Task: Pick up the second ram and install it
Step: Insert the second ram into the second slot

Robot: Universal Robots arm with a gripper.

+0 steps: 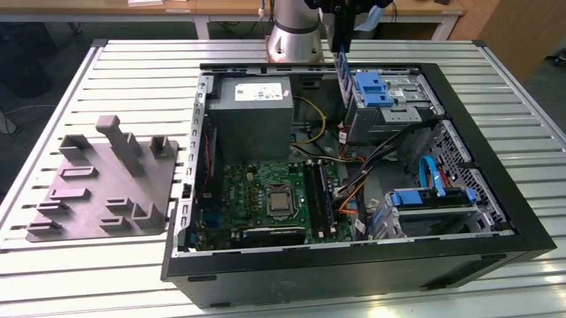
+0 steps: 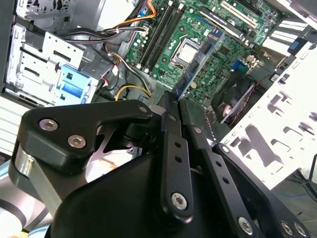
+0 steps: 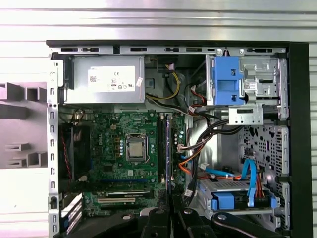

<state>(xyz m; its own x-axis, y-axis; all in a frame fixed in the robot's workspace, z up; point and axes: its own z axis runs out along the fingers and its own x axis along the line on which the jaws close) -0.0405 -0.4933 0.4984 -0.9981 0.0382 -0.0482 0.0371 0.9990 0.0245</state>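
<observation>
Hanging at the upper centre of the exterior view, the end effector point(image 1: 340, 45) is clamped on the second ram point(image 1: 341, 66). The strip points straight down from it, edge-on, over the far wall of the open computer case point(image 1: 354, 271). In that picture the strip falls between the grey power supply box point(image 1: 254, 119) and the blue drive bracket point(image 1: 372, 89). It is well apart from the memory slots point(image 1: 317, 192) lower in the frame.

In the second wrist view the two black fingers point(image 2: 168, 129) meet at the end effector point(image 2: 174, 101) with no gap. The second ram point(image 2: 196, 62) juts out beyond them as a long, narrow blue-green board with dark chips. It lies across the sight line to the green motherboard point(image 2: 233, 54), beside the processor socket point(image 2: 188, 52). It is raised off the board, not seated.

In the first wrist view the end effector point(image 3: 172, 201) looks straight down into the case, roughly in line with the memory slots point(image 3: 163, 148). These run alongside the processor socket point(image 3: 134, 148).

The case lies on its side on a slatted metal desk point(image 1: 106, 278). A grey fixture plate point(image 1: 97, 192) sits on the desk just beside the case, at the left of the exterior view.
</observation>
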